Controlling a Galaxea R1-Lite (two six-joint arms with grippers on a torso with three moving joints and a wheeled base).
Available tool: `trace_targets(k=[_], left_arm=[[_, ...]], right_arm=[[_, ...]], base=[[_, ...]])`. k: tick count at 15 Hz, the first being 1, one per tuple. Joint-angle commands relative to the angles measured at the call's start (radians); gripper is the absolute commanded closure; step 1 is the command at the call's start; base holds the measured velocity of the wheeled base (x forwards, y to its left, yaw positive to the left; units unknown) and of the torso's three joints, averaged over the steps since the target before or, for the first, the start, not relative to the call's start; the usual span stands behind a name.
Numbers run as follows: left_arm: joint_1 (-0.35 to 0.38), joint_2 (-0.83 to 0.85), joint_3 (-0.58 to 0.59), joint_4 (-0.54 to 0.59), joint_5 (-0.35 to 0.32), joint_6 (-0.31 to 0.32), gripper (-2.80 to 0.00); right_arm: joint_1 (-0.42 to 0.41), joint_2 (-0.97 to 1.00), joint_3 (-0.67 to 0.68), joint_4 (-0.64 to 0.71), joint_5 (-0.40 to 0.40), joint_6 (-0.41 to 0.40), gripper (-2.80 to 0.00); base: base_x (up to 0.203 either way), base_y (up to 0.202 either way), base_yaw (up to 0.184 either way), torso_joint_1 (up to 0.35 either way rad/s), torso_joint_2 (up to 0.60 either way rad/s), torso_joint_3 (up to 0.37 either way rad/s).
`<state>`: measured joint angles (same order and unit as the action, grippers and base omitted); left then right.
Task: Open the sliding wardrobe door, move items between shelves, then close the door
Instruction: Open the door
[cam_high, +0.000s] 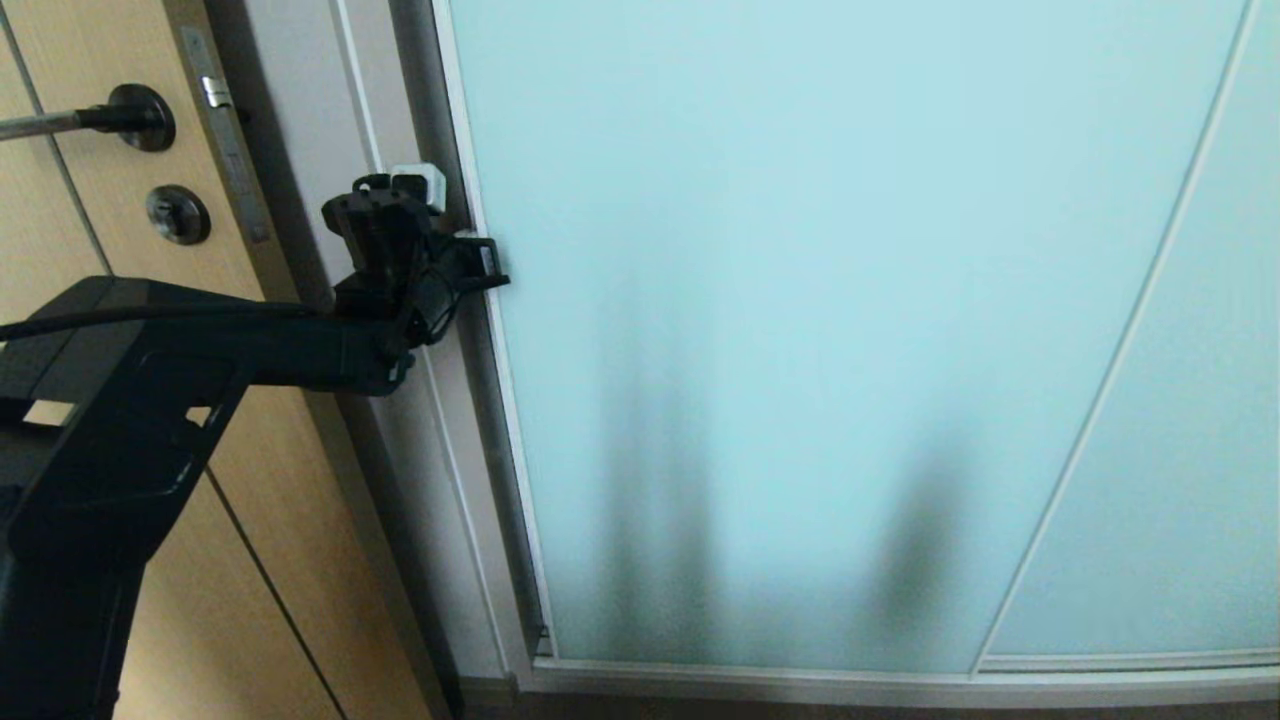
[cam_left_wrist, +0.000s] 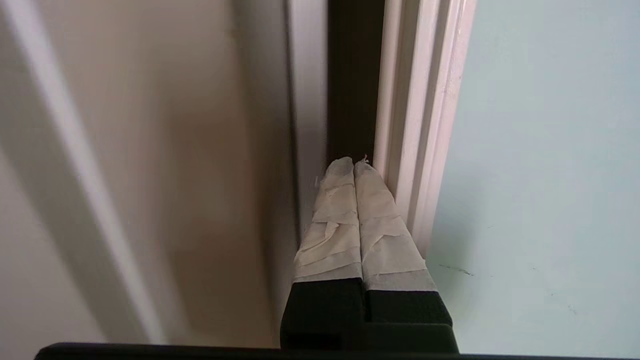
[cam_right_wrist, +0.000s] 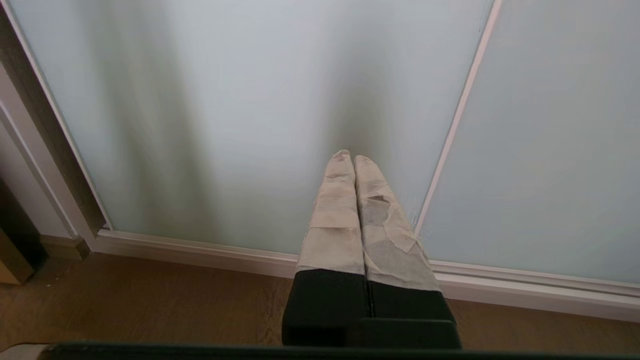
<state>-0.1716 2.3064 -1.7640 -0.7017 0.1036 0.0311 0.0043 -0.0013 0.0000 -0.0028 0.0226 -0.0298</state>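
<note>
Head view is filled from about twelve to five o'clock by the sliding wardrobe door, shut, its frosted pale blue-green glass showing dark blurred shapes behind, while the light wood door with its black handle sits at ten o'clock. At nine o'clock of the glass panel, the left end effector reaches to the door's silver-white frame, its taped fingers pressed together at the dark gap beside that frame. Outside the head view, the right end effector hangs low before the glass above the wooden floor, fingers together and empty.
</note>
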Motion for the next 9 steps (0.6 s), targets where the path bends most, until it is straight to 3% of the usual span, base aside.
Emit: trace_targets(k=[1, 9], left_arm=[[-0.04, -0.002, 0.0, -0.004, 0.009, 0.0, 0.0], [-0.154, -0.027, 0.015, -0.012, 0.04, 0.003, 0.0]], right_arm=[[0.0, -0.002, 0.0, -0.001, 0.0, -0.001, 0.0], [0.0, -0.002, 0.0, 0.0, 0.0, -0.001, 0.0]], base=[[0.0, 0.0, 0.0, 0.0, 0.0, 0.0], [0.0, 0.0, 0.0, 0.0, 0.0, 0.0]])
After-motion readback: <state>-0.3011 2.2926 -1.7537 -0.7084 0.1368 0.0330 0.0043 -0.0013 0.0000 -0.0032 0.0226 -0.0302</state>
